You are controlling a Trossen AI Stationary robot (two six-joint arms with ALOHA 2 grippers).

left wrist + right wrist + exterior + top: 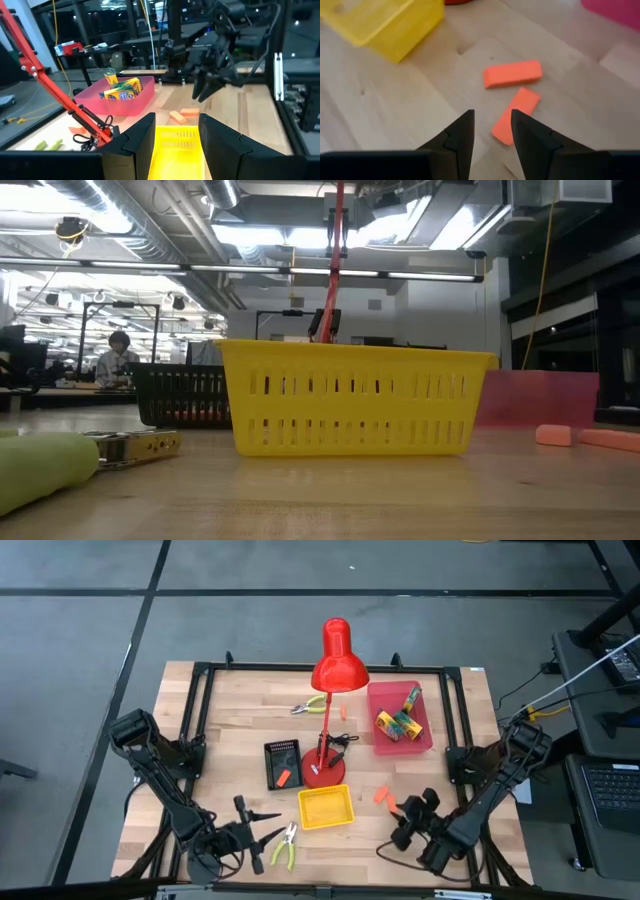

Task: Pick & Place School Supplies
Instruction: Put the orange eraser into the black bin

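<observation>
The left gripper hangs unclenched and empty beside the pliers, the yellow tray stands mid-table, and the right gripper, parted, hovers over two orange pieces just right of that tray.

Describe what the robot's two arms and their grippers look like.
Both arms are dark, near-black jointed links with black cables running along them. The left gripper and right gripper each end in two matte black, wedge-shaped fingers with flat inner faces. No markings show.

Bare surface left of black tray — free passage; red lamp blocks centre, yellow basket just in front.
</observation>
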